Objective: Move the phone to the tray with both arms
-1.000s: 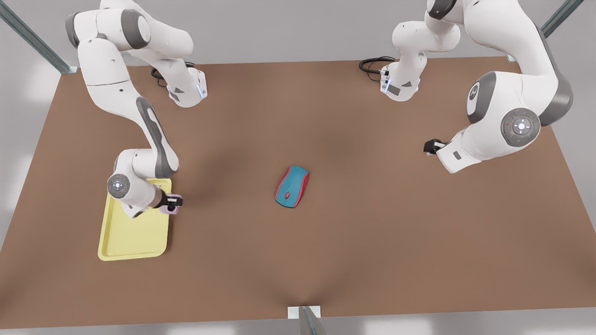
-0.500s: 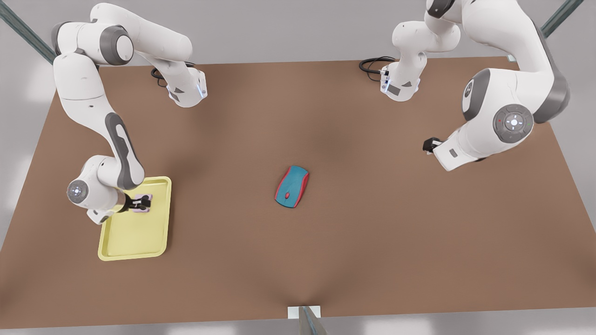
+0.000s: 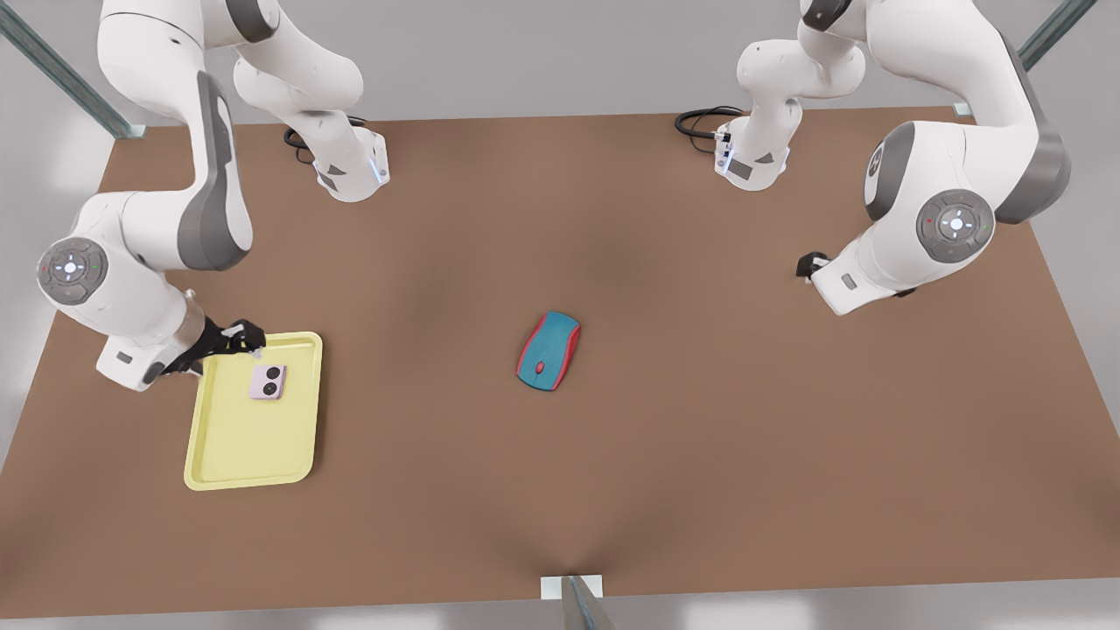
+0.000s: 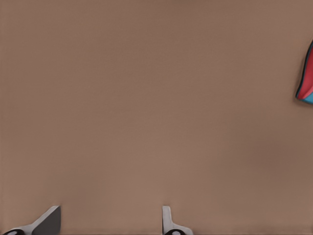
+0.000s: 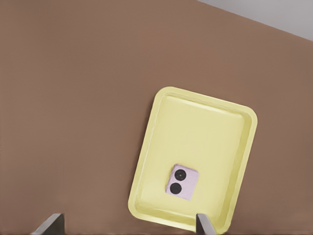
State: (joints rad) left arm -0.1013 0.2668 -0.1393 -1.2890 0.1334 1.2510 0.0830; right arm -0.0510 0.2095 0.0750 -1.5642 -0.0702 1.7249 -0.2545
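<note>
**Phone flat in tray, both end effectors empty**

Phone [image 3: 267,382]: lies face-down inside the tray [image 3: 254,455], just beyond the tips of the right end effector [image 3: 243,339], apart from them. Looks light, stiff, thin and smooth, so probably slippery and breakable; best pinched across its two straight side edges. Right end effector: spread wide, holding nothing, over the tray's near rim. Low rim all round, free tray floor past the phone. Left end effector [image 3: 809,265]: spread too, waiting well apart, mouse [image 3: 549,350] between, open table [image 3: 700,437] around.
</note>
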